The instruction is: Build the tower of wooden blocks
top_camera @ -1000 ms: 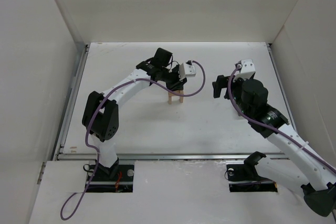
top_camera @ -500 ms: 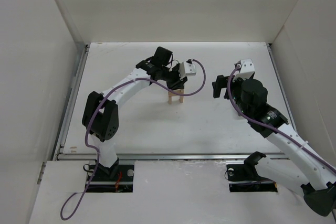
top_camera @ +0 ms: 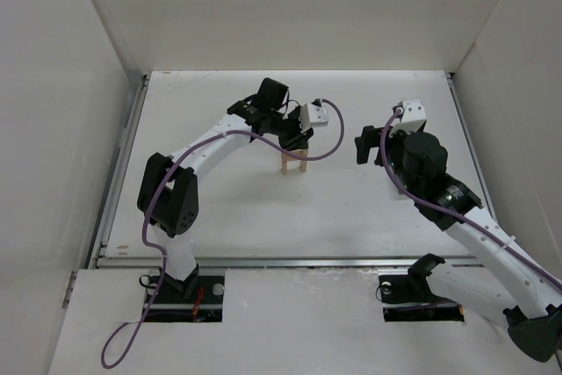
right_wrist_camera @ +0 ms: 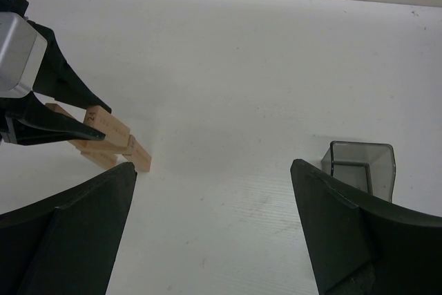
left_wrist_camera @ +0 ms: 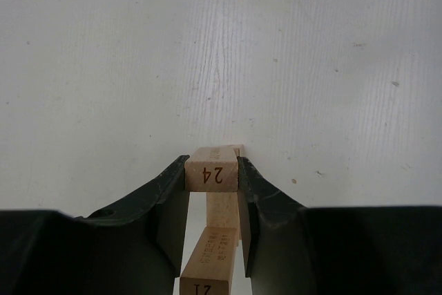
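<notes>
The wood block tower stands mid-table, made of light tan planks. My left gripper is over it, shut on the top plank marked 24. A cross plank and a lower plank marked 21 lie beneath it. In the right wrist view the tower shows at the left, with the left gripper's fingers round the top plank. My right gripper is open and empty, off to the right of the tower, above bare table; it also shows in the top view.
A small grey translucent bin stands on the table to the right, by my right gripper's right finger. White walls enclose the table on three sides. A purple cable loops off the left wrist.
</notes>
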Controlling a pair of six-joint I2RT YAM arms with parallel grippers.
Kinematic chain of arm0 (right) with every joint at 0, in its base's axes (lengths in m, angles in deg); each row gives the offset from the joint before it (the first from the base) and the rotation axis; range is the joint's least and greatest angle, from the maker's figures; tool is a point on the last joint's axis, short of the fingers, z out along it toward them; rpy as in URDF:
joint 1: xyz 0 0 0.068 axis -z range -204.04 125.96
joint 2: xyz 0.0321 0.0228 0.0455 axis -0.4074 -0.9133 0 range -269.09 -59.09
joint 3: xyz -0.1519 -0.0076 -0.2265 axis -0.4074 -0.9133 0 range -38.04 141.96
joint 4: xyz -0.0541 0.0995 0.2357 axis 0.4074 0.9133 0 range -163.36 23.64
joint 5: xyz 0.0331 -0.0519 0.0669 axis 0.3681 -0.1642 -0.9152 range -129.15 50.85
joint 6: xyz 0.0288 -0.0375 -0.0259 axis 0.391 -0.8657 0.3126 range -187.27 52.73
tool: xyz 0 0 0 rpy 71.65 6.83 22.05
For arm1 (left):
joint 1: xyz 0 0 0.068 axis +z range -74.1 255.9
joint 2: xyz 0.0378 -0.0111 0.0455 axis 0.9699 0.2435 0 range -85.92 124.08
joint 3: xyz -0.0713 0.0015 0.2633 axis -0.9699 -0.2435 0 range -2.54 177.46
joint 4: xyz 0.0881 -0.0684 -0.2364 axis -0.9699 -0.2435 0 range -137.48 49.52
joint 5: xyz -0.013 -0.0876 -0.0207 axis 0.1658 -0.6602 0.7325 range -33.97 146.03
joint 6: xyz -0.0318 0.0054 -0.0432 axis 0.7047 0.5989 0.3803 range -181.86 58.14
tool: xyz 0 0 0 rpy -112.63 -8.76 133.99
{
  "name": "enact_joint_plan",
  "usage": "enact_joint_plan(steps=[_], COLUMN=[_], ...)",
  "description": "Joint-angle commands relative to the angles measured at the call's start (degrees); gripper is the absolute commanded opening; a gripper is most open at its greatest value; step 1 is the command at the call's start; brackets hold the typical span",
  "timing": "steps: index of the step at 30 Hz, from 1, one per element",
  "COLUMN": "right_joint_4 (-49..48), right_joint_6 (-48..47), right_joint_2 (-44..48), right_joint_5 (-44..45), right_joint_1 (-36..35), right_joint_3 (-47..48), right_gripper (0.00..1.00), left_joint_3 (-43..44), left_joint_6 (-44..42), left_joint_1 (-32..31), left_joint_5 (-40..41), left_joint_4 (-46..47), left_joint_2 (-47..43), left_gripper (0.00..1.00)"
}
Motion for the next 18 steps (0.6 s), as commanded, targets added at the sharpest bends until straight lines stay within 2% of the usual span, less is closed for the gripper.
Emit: enact_joint_plan(steps=[1,18], right_joint_4=[-2.1,-2.1], right_joint_6=[-0.5,-0.5], right_joint_2=[0.3,0.3], right_joint_5=[-0.4,-0.4], right_joint_1=[0.3,0.3], right_joint_3=[0.3,0.3], right_gripper=[0.99,0.99], left_joint_3=[1.2,0.7], left_joint_6=[0.0,-0.6], left_joint_1=[0.4,0.4], left_joint_5=[-2.1,-1.1], left_joint_4=[-0.2,-0.8], left_joint_2=[-0.6,-0.1], left_gripper=[0.12,0.12])
